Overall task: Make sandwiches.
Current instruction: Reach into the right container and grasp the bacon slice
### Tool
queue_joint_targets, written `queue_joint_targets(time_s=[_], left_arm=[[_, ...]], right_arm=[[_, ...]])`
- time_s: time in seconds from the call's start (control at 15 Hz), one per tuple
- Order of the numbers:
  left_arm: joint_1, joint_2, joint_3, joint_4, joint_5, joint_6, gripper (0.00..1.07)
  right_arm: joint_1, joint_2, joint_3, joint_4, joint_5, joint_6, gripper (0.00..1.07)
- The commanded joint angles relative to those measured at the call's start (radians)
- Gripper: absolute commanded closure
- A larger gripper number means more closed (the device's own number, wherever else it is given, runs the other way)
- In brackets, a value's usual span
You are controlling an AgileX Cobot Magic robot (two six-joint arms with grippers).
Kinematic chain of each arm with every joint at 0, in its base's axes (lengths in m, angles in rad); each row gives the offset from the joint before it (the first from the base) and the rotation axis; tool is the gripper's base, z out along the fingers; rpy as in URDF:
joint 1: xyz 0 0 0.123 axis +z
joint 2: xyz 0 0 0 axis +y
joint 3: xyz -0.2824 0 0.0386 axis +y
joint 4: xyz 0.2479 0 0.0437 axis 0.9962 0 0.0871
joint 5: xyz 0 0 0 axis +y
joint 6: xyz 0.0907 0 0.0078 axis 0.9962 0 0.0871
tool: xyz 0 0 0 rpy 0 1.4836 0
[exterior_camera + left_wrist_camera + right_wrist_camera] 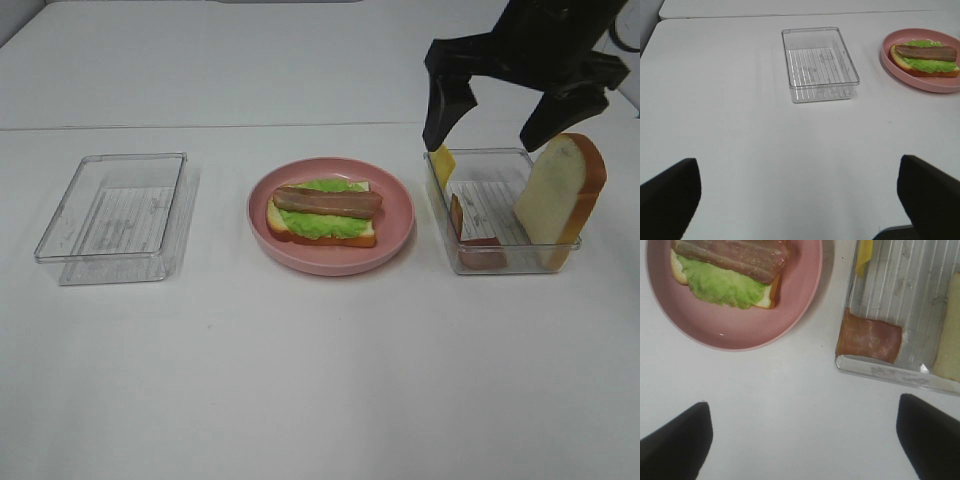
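Two clear plastic trays and a pink plate sit in a row on a plain white surface that fills every view. A faint seam crosses the surface on the far side. Of the room, only grey bits at the far left and far right corners show.

The sandwich lies open on the plate in the middle: a bread slice at the bottom, then green lettuce, with a brown bacon strip on top. The left tray stands well apart from the plate.

In the right tray, a second bread slice stands on edge at the right end and rises above the rim. A meat slice leans at the near left corner. A yellow cheese slice at the far left corner is partly hidden.

The right hand hangs over the far side of the right tray, fingers wide apart and holding nothing; its arm is cut off at the frame's top. The left hand shows only in its own wrist view, as two dark, blurred fingertips, spread wide over bare surface on the near side of the left tray.
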Motion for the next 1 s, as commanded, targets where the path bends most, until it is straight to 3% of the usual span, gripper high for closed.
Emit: queue_joint_targets(time_s=[0.07, 0.33, 1.0], left_arm=[[0.004, -0.023, 0.003, -0.01, -0.01, -0.007, 0.06], [0.004, -0.023, 0.003, -0.01, -0.01, -0.007, 0.06], [0.004, -0.023, 0.003, -0.011, -0.01, -0.007, 0.06]], right_arm=[[0.001, 0.114, -0.073, -0.02, -0.011, 0.002, 0.11], [0.0, 0.274, -0.198, -0.023, 0.018, -0.026, 0.11], [-0.001, 0.4, -0.207, -0.018, 0.064, -0.046, 0.14]])
